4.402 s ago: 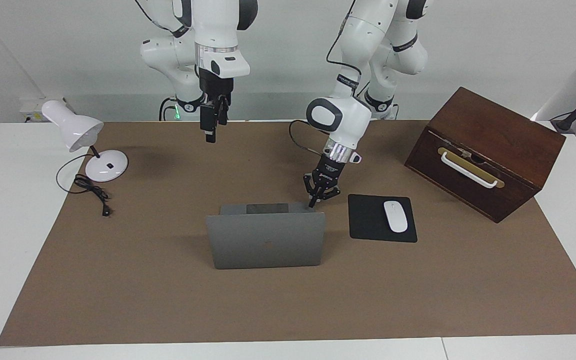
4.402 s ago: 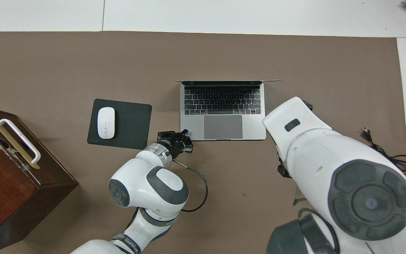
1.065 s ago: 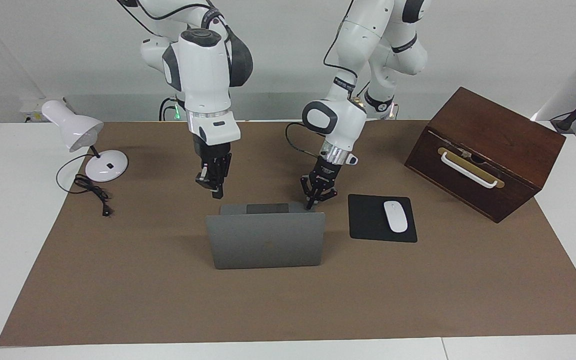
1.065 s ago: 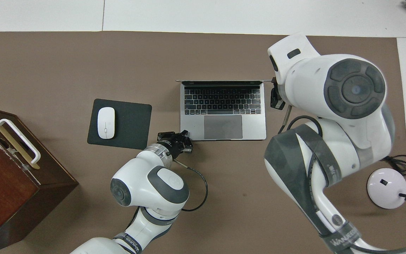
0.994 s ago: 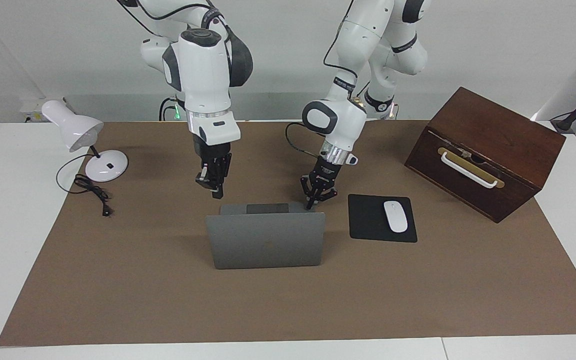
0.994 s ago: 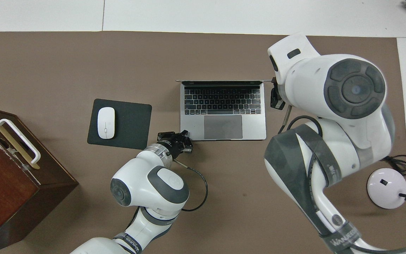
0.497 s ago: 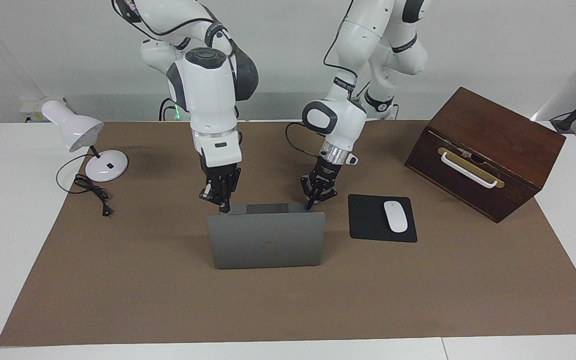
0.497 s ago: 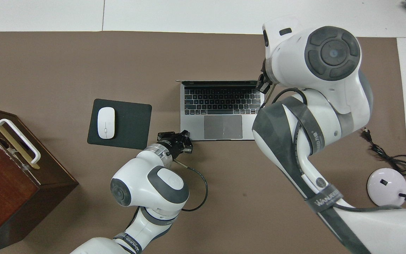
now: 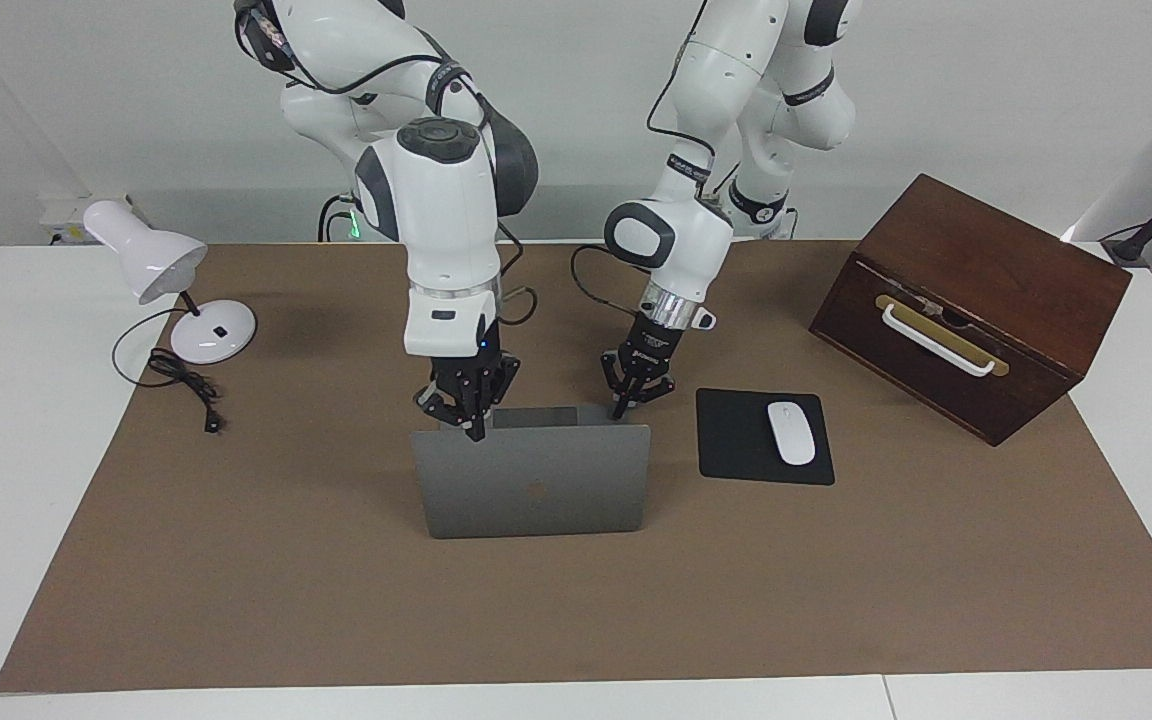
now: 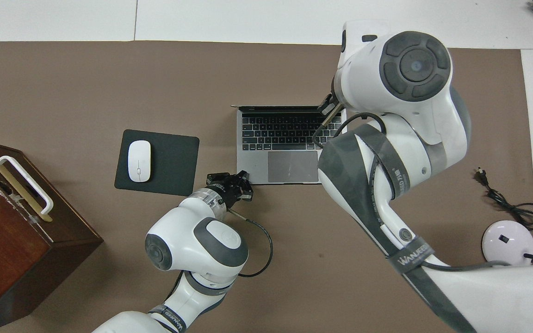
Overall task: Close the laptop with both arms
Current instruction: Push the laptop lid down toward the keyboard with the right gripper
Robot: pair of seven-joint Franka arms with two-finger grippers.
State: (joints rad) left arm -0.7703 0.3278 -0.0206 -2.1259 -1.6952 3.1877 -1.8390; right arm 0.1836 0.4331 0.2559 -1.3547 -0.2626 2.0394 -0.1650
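The laptop [image 9: 533, 480] is open at mid-mat [image 9: 336, 600], lid upright, apple logo facing away from the robots, keyboard toward them. The base is seen flat on the mat in the overhead view [image 10: 289, 143].

The right gripper [image 9: 476, 432] is closed, fingertips together, nothing held. It is pointed down at the lid's top edge, at the corner toward the right arm's end of the table; the tip is seen at or just over that edge, and contact cannot be confirmed. In the overhead view most of it is hidden by the right arm's wrist; only a black part [image 10: 325, 105] is seen at the lid edge over the keyboard's corner.

The left gripper [image 9: 622, 410] is also closed, nothing held. It is lowered at the base's corner nearest the robots, toward the left arm's end of the table. The tip is seen at the palm-rest corner in the overhead view [image 10: 245, 175]; whether it is touching cannot be told.

A black mouse pad [image 9: 736, 440] is laid beside the laptop toward the left arm's end, with a white mouse [image 9: 791, 432] on it. A dark wooden box [image 9: 966, 300] with a white handle is set near that end of the mat. A white desk lamp [image 9: 171, 290] with a loose black cord [image 9: 186, 385] is placed near the right arm's end.
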